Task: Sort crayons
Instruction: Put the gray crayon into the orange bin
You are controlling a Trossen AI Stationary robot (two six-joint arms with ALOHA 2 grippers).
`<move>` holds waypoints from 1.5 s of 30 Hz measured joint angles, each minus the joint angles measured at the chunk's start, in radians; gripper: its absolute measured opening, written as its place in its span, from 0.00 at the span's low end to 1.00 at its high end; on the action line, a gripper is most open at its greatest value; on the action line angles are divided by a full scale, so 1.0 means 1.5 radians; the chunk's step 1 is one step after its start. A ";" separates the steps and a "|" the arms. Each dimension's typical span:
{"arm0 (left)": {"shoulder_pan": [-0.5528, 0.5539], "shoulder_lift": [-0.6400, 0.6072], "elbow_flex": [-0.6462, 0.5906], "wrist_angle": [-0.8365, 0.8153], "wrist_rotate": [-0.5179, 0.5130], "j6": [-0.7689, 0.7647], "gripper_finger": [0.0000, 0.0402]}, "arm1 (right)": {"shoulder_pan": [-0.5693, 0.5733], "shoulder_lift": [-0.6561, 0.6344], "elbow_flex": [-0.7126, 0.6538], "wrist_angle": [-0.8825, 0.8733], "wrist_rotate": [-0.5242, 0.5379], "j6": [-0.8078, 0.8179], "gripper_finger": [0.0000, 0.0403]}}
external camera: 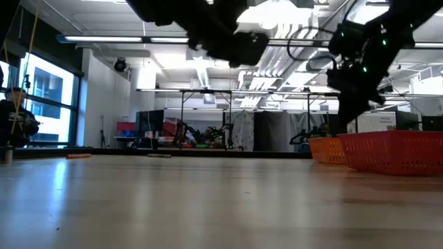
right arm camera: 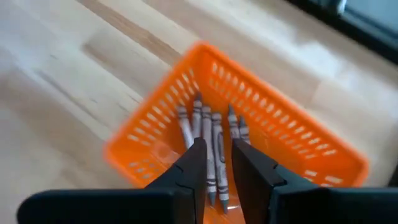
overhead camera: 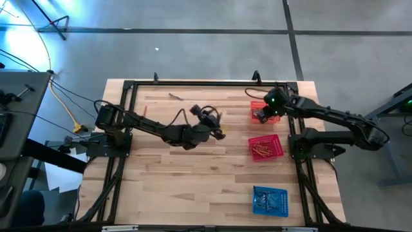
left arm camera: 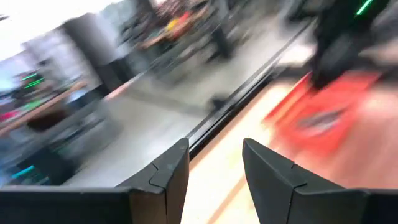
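- Bare wooden tabletop (external camera: 208, 207) fills the foreground of the low view, with two stray crayons lying far off on its left: an orange one (external camera: 77, 156) and a darker one (external camera: 159, 155).
- From above, the same pair shows near the table's far left edge, the orange crayon (overhead camera: 145, 111) and the grey crayon (overhead camera: 174, 96), well apart from every basket; these look to be what is left to sort.
- Left gripper (overhead camera: 221, 134) hangs over the middle of the table, its fingers (left arm camera: 171, 174) spread apart with nothing between them, pointed toward the baskets rather than the strays.
- Right of centre, the right gripper (overhead camera: 261, 115) hovers over the orange basket (overhead camera: 265, 111) at the table's far right.
- Its wrist camera looks straight down into that orange basket (right arm camera: 161, 134), where several grey crayons (right arm camera: 211, 146) lie side by side on the floor of it; the jaws stand slightly parted just above them and grip nothing, which reads as a crayon just let go.
- Nearer along the right edge, the red basket (overhead camera: 265, 147) holds a heap of thin sticks, and the blue basket (overhead camera: 270, 200) holds some too, though their colours cannot be told.
- Judged from this, most of the sorting is done: three baskets are stocked and only the two loose crayons remain.
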 joint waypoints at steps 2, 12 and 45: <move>0.005 -0.011 0.000 -0.106 -0.057 -0.049 0.35 | 0.000 0.000 0.047 -0.035 -0.017 -0.013 0.17; 0.147 -0.045 0.000 -0.739 0.109 -0.161 0.35 | 0.077 0.000 0.192 -0.040 -0.087 -0.068 0.17; 0.576 -0.049 0.000 -0.689 0.562 0.398 0.34 | 0.169 0.000 0.201 -0.003 -0.030 -0.049 0.17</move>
